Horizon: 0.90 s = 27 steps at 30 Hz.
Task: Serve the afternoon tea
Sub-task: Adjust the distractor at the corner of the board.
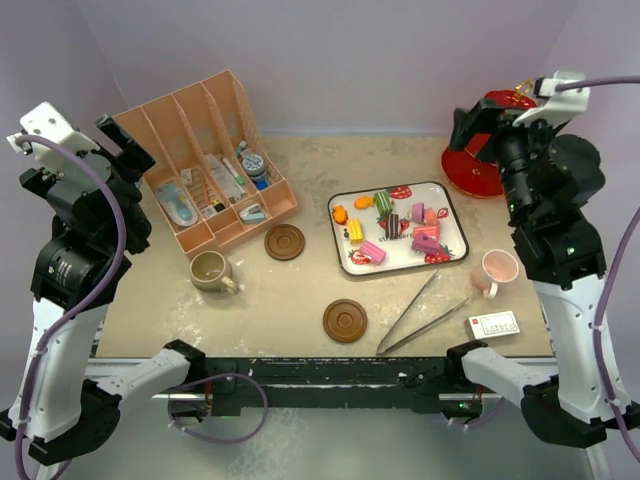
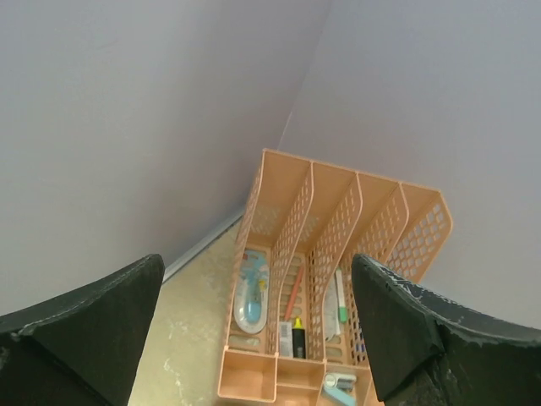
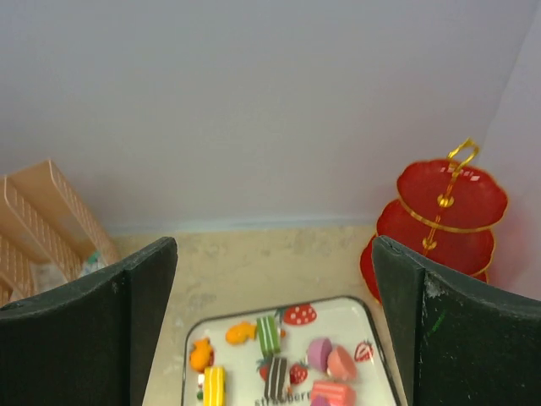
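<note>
Small colourful toy cakes (image 1: 390, 225) lie on a white strawberry-print tray (image 1: 405, 262) right of centre; the right wrist view shows the cakes (image 3: 269, 334) on that tray (image 3: 339, 322). A tan mug (image 1: 210, 270) stands at the left, a pink mug (image 1: 497, 268) at the right. One brown saucer (image 1: 285, 242) lies mid-table, another (image 1: 345, 320) nearer the front. The red three-tier stand (image 1: 470, 175) (image 3: 439, 228) is at the back right, partly behind my right arm. My left gripper (image 1: 122, 146) (image 2: 255, 279) hangs open, high over the rack. My right gripper (image 1: 478, 125) (image 3: 275, 254) is open, raised, holding nothing.
A peach divided rack (image 1: 210, 160) (image 2: 330, 254) with toiletries fills the back left. Metal tongs (image 1: 415, 315) lie near the front edge, right of the nearer saucer. A small white box (image 1: 494, 324) sits at the front right corner. Purple walls close in the table.
</note>
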Motion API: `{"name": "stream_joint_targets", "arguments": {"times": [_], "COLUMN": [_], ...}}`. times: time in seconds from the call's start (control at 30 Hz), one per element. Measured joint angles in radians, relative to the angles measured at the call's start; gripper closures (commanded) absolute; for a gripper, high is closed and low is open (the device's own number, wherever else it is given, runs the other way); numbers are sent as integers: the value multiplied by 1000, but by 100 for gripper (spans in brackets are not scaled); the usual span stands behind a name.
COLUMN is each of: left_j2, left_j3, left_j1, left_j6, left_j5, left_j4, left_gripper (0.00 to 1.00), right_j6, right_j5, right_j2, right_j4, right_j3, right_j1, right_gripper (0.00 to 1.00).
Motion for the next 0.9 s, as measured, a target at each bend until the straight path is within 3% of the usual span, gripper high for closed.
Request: {"name": "stream_joint_targets", "arguments": {"times": [0.3, 0.53, 0.9], "left_j2": [-146, -261, -161], "left_j3": [-224, -388, -565], "left_j1": [86, 156, 208], "left_j6": [-43, -104, -207], "left_j5": [123, 404, 839], "left_j4": [-18, -54, -113], "left_gripper": [9, 11, 10], "right_j6": [84, 171, 269], "right_j5": [-188, -415, -770], "right_j2": [-134, -208, -167], "right_j4": [-19, -16, 2], "right_j3": [-345, -620, -784], "right_j1": [-35, -66, -90], "right_gripper": [1, 1, 1]}}
